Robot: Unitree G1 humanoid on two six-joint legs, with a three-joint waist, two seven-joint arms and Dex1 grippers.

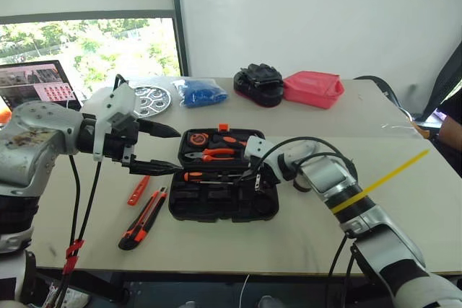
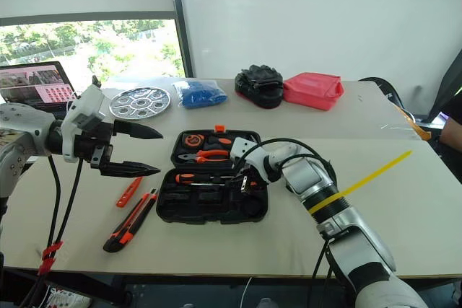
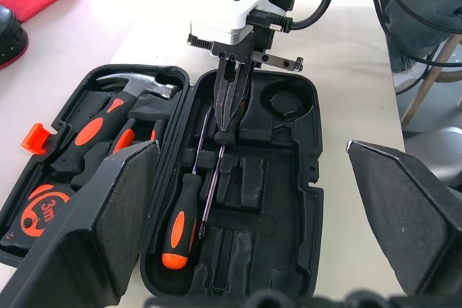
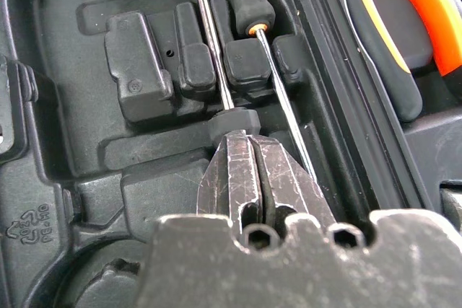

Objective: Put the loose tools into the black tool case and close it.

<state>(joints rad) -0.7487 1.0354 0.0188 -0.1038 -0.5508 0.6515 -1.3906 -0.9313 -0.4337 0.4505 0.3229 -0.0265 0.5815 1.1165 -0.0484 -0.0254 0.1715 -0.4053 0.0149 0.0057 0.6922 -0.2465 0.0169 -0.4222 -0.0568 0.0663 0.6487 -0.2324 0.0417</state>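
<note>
Two robot arms work over a pale bench (image 1: 216,243). On it lies the black plastic clamshell tool case (image 1: 224,203), open, hammer and pliers in its lid. The right gripper (image 3: 229,110) reaches into the tray, fingers clenched on what seems a slim screwdriver shaft (image 4: 209,41), beside an orange-and-black screwdriver (image 3: 180,221) already seated. The left gripper (image 1: 162,149) hovers released. The long utility knife (image 1: 144,218) and small orange tool (image 1: 138,190) lie loose left of the case. The shaft may miss its moulded slot and jam the lid.

Office-like room: table (image 1: 404,178), window (image 1: 86,48)
</note>
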